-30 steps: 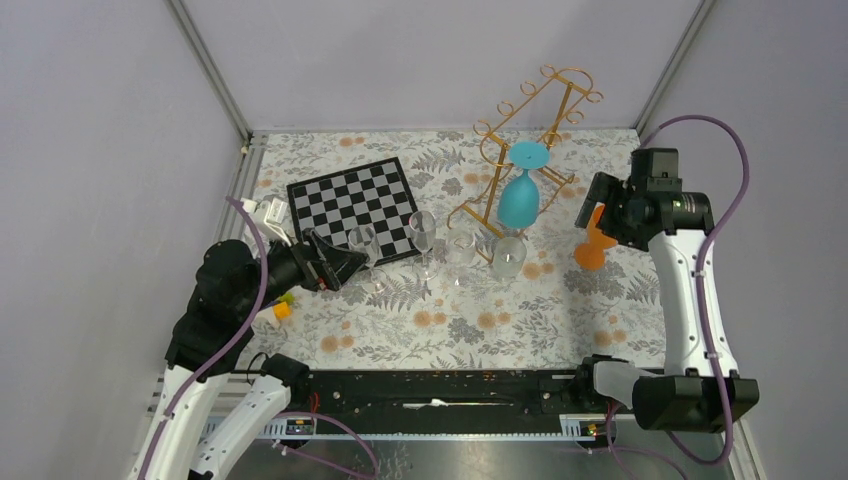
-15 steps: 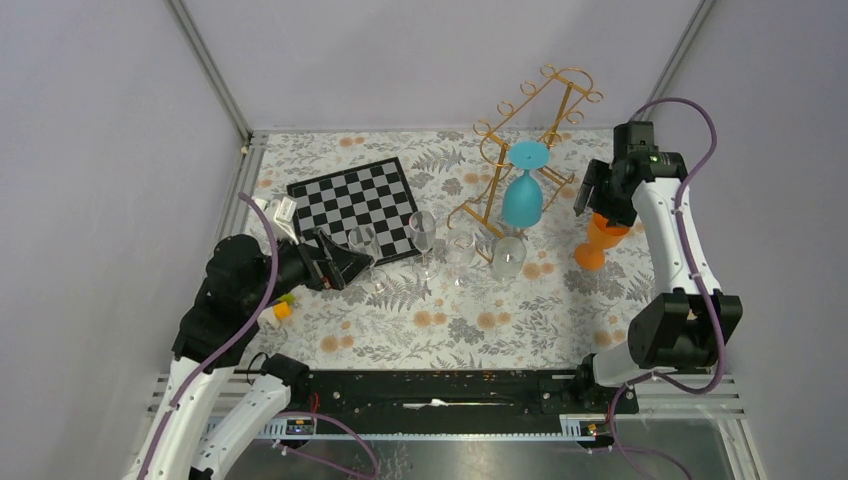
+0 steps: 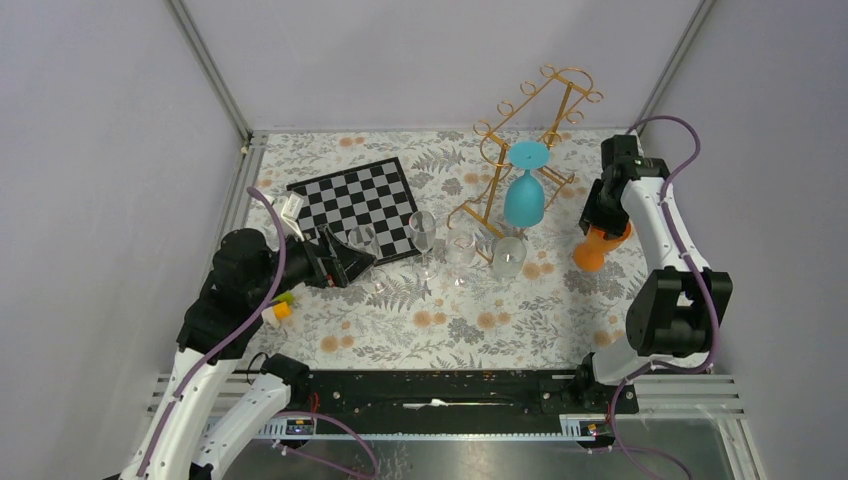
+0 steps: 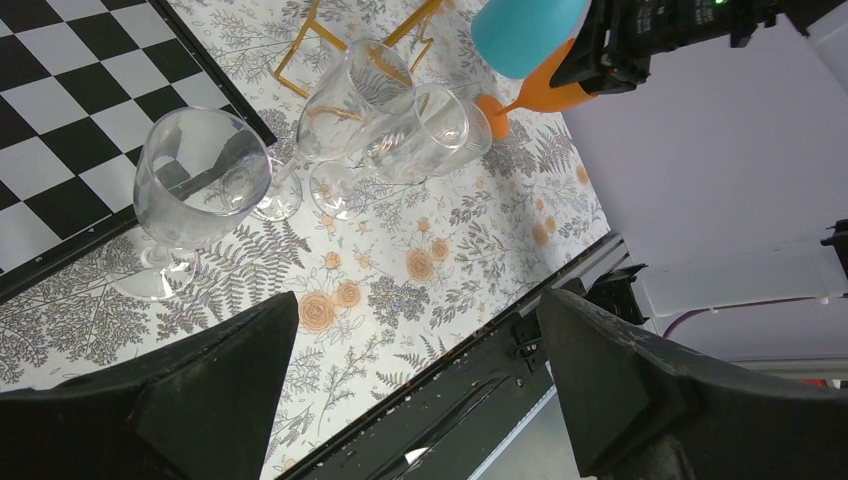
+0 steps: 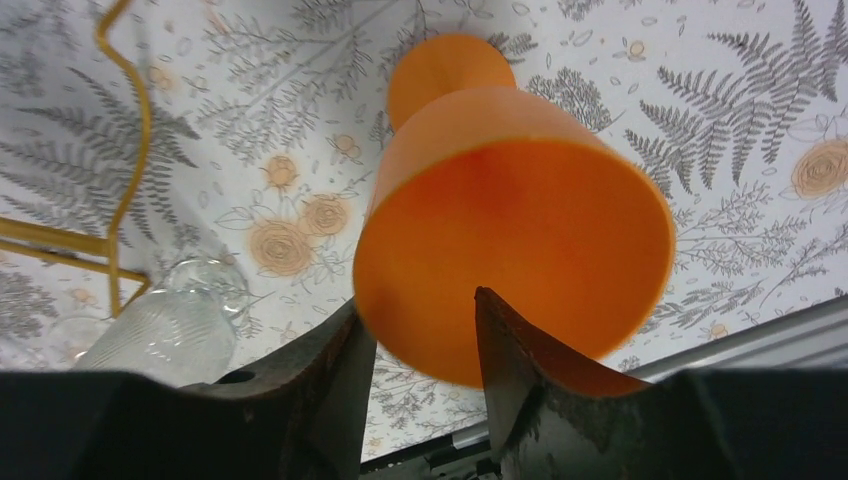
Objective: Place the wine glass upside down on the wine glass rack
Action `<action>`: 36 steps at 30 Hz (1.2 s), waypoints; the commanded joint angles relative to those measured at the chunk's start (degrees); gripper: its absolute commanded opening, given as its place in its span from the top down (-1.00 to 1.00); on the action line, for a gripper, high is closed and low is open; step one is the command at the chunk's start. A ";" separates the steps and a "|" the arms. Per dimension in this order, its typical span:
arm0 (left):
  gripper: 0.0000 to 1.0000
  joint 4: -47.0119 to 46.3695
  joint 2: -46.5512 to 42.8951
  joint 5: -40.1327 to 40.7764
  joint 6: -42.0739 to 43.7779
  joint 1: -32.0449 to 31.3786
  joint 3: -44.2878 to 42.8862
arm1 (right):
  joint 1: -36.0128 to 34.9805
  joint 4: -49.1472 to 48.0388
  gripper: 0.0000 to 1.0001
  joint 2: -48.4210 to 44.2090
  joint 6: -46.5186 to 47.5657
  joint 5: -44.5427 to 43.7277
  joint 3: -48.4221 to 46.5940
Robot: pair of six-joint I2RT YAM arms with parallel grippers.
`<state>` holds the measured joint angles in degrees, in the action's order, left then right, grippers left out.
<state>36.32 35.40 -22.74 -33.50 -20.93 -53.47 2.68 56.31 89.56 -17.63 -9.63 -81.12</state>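
On the floral table [image 3: 450, 340], the orange wine glass [image 3: 590, 250] was seen from above upright, right of the wine glass rack [image 3: 492, 180] and under the right gripper [image 3: 600, 222]; by the left wrist the left gripper [image 4: 415, 320] was shown gaping, well apart from it; by the right wrist the fingers [image 5: 335, 390] were shown astride its rim, a clamp not being discernible.

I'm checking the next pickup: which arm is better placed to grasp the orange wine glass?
Right: the right gripper straddles the rim of the opaque orange wine glass, near the gold wire rack. The left gripper hangs open beside the clear glasses, farther away.
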 commanded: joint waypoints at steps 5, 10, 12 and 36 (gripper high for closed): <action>-0.98 -3.25 -0.16 -2.35 -1.42 0.32 -3.39 | 0.22 -1.33 0.41 1.41 0.52 -2.45 3.85; -0.98 -2.91 -1.13 -1.78 -2.34 0.27 -3.23 | 0.20 -1.36 0.95 -2.40 0.94 -3.08 5.24; -0.98 -2.64 -1.44 -1.60 -2.50 0.27 -3.05 | 0.14 -0.77 1.00 -4.61 0.84 -2.79 5.20; -0.98 5.76 -5.23 2.91 -3.92 0.28 -1.02 | 0.22 6.47 1.00 -31.91 1.98 28.22 3.89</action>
<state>41.98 30.76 -21.45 -36.34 -20.93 -54.50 2.70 61.60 59.35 -16.69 5.50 -77.95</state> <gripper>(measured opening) 0.989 0.022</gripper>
